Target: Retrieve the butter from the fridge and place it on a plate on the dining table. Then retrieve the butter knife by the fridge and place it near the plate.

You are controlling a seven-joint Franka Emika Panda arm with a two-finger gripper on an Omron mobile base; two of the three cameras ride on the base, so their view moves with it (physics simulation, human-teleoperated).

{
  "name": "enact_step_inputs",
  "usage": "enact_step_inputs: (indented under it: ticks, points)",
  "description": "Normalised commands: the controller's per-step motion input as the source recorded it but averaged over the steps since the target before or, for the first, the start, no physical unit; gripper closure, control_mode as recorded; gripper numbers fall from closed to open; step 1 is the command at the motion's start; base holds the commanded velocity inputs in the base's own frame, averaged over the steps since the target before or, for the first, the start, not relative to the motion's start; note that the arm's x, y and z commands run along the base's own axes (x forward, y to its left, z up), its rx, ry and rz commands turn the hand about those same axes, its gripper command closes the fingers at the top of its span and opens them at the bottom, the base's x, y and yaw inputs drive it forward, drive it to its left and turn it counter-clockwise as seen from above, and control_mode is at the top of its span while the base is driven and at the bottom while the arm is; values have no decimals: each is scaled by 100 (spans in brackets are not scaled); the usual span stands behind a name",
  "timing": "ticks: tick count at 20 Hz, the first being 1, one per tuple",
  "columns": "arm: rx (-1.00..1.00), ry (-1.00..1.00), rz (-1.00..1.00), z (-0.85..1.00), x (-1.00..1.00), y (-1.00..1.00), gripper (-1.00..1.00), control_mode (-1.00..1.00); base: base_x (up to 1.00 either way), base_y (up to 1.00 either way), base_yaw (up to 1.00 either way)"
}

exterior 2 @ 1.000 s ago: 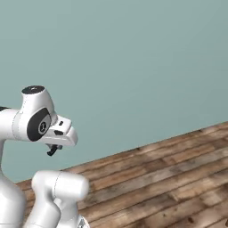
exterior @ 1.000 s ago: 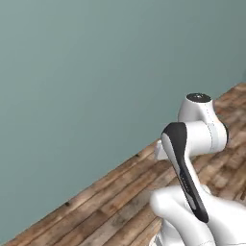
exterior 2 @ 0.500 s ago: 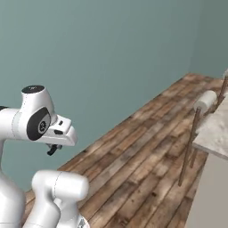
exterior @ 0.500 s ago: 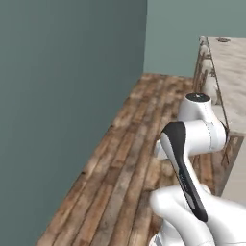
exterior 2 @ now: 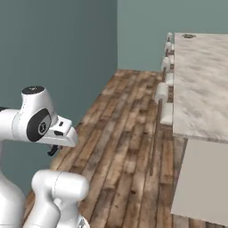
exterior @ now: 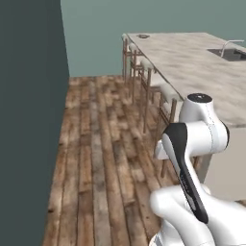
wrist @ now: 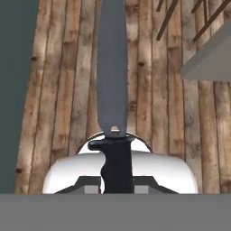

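Hand view: the end effector point(wrist: 116, 180) is clenched on the black handle of the butter knife point(wrist: 112, 81), whose grey blade runs straight up the frame over the wooden plank floor point(wrist: 63, 90). The knife is thus carried in the air, apart from any surface. Left base view: the dining counter point(exterior: 192, 62), a long marbled stone top, stretches away on the right, with a row of stools point(exterior: 146, 72) tucked along its left edge and a sink point(exterior: 230, 53) at its far right. A small round object, possibly the plate point(exterior: 143, 36), lies at the counter's far end; it is too small to identify with certainty. A dark teal wall point(exterior: 29, 120) bounds the left side.
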Motion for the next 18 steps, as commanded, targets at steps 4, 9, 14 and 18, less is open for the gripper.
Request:
enact_step_inputs:
  ticks: [4, 9, 14, 18]
  points:
    - [0, 0, 0, 0, 0, 0, 100, 100, 100, 85, -46]
    - [0, 0, 0, 0, 0, 0, 100, 100, 100, 66, -26]
    - [0, 0, 0, 0, 0, 0, 100, 100, 100, 20, -10]
    - [0, 0, 0, 0, 0, 0, 100, 100, 100, 3, -7]
